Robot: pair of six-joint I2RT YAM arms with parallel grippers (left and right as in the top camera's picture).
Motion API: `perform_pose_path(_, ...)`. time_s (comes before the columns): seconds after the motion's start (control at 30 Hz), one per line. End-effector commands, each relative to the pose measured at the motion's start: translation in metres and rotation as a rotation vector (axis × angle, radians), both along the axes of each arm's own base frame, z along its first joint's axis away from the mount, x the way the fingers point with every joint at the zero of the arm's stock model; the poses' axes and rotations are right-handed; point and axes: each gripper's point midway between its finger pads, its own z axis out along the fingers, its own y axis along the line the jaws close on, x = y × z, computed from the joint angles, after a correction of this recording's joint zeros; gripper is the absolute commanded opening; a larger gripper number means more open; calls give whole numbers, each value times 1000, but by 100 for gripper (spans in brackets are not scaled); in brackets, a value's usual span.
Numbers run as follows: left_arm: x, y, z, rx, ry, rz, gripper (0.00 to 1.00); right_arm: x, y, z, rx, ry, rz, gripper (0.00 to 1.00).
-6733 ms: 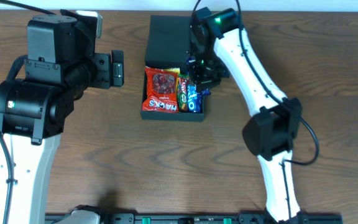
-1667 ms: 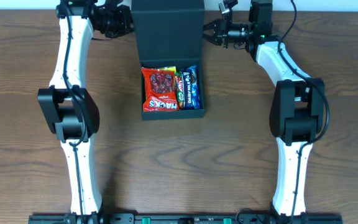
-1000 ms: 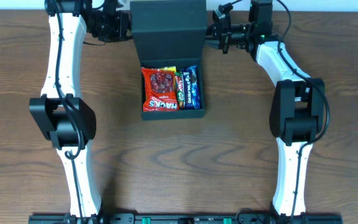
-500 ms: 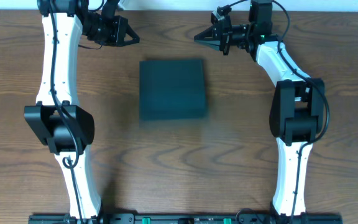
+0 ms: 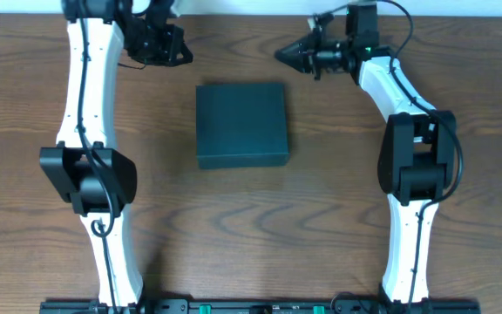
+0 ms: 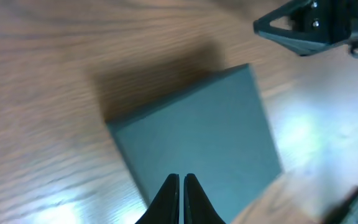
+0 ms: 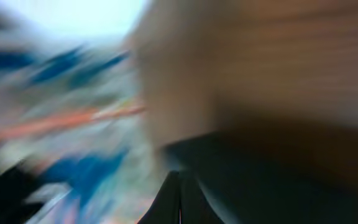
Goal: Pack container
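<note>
Eyes on the container (image 5: 241,124): sat flat on the table (image 5: 321,227), about mid-width, nearer the far edge, between the two arms. Flap lid down & flush, no contents on show from overhead or from the left wrist cam.

Over to the left gripper (image 5: 184,56): pinched tip to tip, nothing in it, hanging off the box's far-left corner, clear of it, no contact. Pointing down across the lid top from that wrist's own view, w/ a gap to the surface as far as can be told.

Then the right gripper (image 5: 280,55): also drawn to a closed point, empty, off the far-right corner, apart from the box. Can't get more from the right wrist cam, which is smeared w/ motion blur: dark shape below, colour streaks at left, no detail.

Reads as the closing step, prob. all but done: packed, lid over, both arms off it. Can't tell whether the flap is fully seated at the front edge.

Next, at a guess: either a light press w/ closed tips along the front of the lid to seat it, or just pulling both arms back to rest. Calls for staying clear of the lid's rim so as not to flick it up, & for going straight down if pressing, to avoid shoving the box across the wood.
</note>
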Motion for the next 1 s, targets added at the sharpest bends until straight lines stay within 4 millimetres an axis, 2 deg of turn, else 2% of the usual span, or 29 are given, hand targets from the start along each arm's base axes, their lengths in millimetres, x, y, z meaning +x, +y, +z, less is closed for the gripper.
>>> perform_pose_path(0.0, 2, 8, 7, 148, -20, 96, 6, 28, -49, -27, -421, -143, -168, 1)
perform_pose_path(0.07, -1, 4, 5, 164, -4, 110, 6, 25, -59, -28, -491, -158, -160, 1)
perform_pose_path(0.17, -10, -2, 8, 161, 23, 113, 6, 21, -78, -8, -601, -209, -149, 1)
perform_pose_path(0.23, -18, -5, 15, 162, 25, 105, 6, 13, -90, 18, -691, -275, -124, 1)
perform_pose_path(0.37, -32, -6, 37, 158, 2, 101, 6, -11, -96, 73, -768, -392, -40, 1)
perform_pose_path(0.5, -49, -3, 65, 163, -40, 101, 6, -49, -112, 118, -875, -432, 13, 1)
perform_pose_path(0.57, -65, 1, 78, 175, -48, 91, 6, -66, -122, 138, -933, -431, -2, 1)
perform_pose_path(0.67, -90, 2, 94, 185, -47, 67, 6, -94, -125, 169, -939, -442, -10, 1)
perform_pose_path(0.8, -132, -4, 117, 203, -69, -25, 6, -147, -117, 191, -937, -409, 46, 2)
perform_pose_path(0.97, -179, -14, 154, 188, -175, -73, 6, -219, -110, 206, -966, -380, 120, 2)
